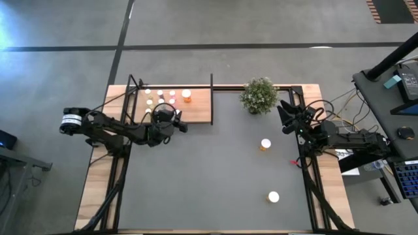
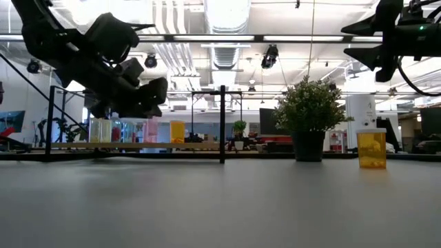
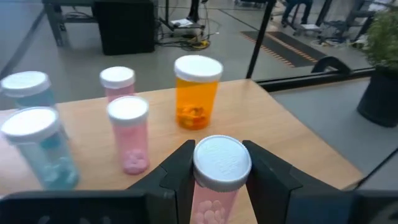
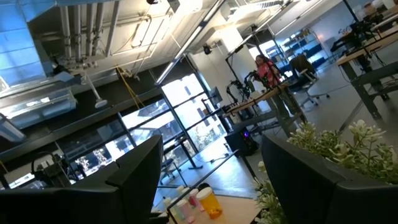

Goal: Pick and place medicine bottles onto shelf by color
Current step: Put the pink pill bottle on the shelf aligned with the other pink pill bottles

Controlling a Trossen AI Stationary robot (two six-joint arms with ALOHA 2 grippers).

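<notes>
Robotics lab, exposed ceiling ducts (image 2: 172, 41), workbenches (image 4: 367, 56), office chairs (image 4: 305, 68)

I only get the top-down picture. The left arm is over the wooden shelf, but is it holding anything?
Observer: Yes. The left gripper is shut on a pink bottle with a white cap; the left wrist view shows it between the fingers.
Operator: What colours are the bottles already on the shelf?
Observer: The left wrist view shows two bluish bottles, two pink ones and one larger orange bottle standing on the shelf.
Operator: Is the right arm's hand touching the table?
Observer: No. In the low view the right gripper hangs high above the table, and its own camera shows its fingers spread with nothing between them.
</notes>
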